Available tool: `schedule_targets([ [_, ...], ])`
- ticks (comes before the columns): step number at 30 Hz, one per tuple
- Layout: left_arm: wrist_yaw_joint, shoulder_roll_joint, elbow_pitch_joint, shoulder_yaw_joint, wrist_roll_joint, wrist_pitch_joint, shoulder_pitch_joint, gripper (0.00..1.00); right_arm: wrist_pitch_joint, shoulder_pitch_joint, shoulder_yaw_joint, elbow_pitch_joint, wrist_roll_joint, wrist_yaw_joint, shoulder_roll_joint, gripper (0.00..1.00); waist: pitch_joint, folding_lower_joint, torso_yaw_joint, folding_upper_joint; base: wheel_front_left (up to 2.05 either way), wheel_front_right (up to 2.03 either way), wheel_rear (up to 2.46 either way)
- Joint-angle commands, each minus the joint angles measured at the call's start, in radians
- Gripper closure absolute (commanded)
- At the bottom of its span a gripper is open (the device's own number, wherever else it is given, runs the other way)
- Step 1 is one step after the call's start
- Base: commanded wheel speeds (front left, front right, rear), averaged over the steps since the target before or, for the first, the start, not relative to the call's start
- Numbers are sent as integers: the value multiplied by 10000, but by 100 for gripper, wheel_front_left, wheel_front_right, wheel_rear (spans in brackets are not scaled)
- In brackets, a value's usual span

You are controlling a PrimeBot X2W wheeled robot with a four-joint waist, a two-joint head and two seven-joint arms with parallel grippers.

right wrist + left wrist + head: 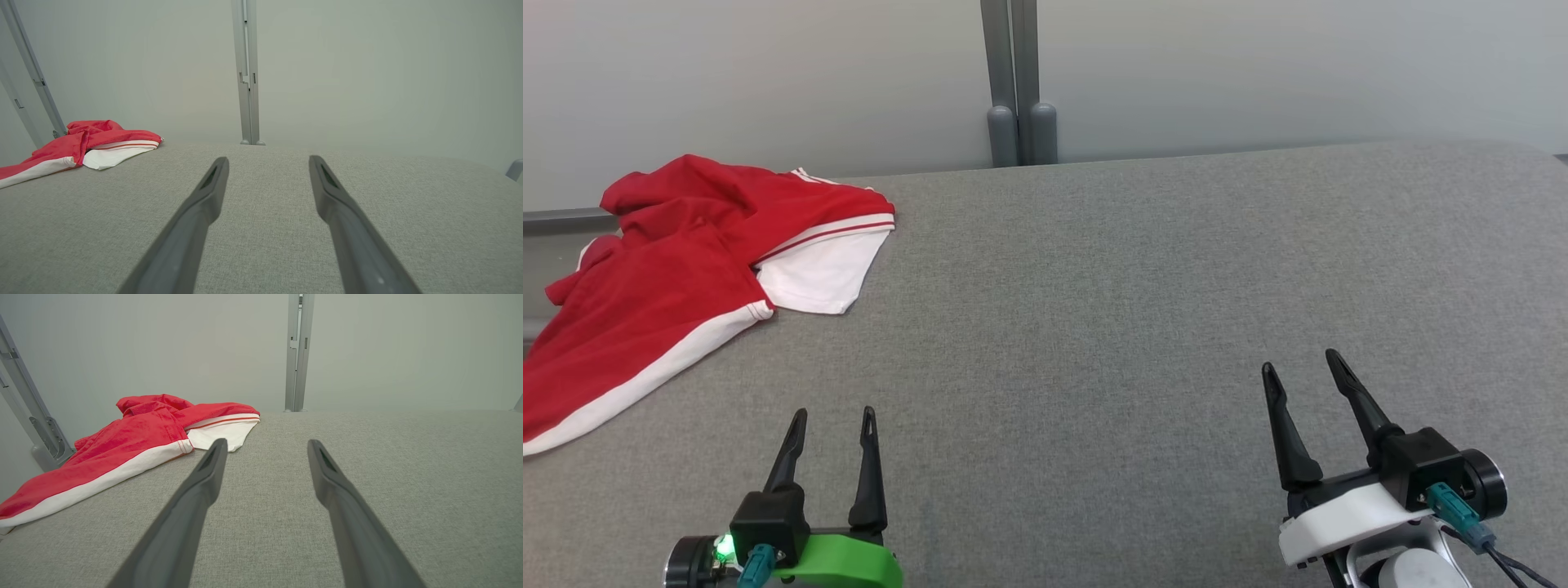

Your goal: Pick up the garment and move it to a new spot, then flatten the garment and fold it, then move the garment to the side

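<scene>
red shirt (670,269), upper left of head view: soft cloth, matt, creased; its white trim bands are the same matt cloth. tabletop (1094,327): grey fabric cover, coarse visible weave, matt, no sheen. left gripper (835,412): fingers (196,498) dark plastic, smooth, faint satin sheen in the wrist view; green bracket (845,559) at its base is smooth, slightly glossy plastic. right gripper (1299,361): same dark fingers; white bracket (1339,518) smooth plastic, semi-matt. teal connector (1450,502): smooth plastic. posts (1017,73), top centre: grey metal, satin finish. wall panels (1258,65): pale, smooth, matt.
</scene>
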Motion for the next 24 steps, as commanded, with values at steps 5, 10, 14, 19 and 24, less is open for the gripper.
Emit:
schedule_targets([
  [5, 50, 64, 121, -65, -204, -4, 53, 0, -35, 142, -57, 16, 95, 4, -35, 0, 6, 0, 155, 0, 0, 0, 0],
  [10, 61, 64, 127, -127, -220, -4, -60, 0, -34, 191, -26, -19, 152, 4, -32, 0, 31, 0, 645, 0, 0, 0, 0],
  [14, 46, 61, 98, -195, -223, -1, -154, 0, -34, 196, -21, -51, 223, 4, -32, 0, 69, 0, 1378, 0, 0, 0, 0],
  [19, 172, 59, 95, -201, -337, 1, -178, 0, -34, 192, 31, -87, 312, 4, -32, 0, 121, 0, 2536, 0, 0, 0, 0],
  [24, 208, 58, 55, -206, -426, 1, -167, 0, -34, 124, 128, -116, 347, 4, -32, 0, 167, 0, 3682, 0, 0, 0, 0],
])
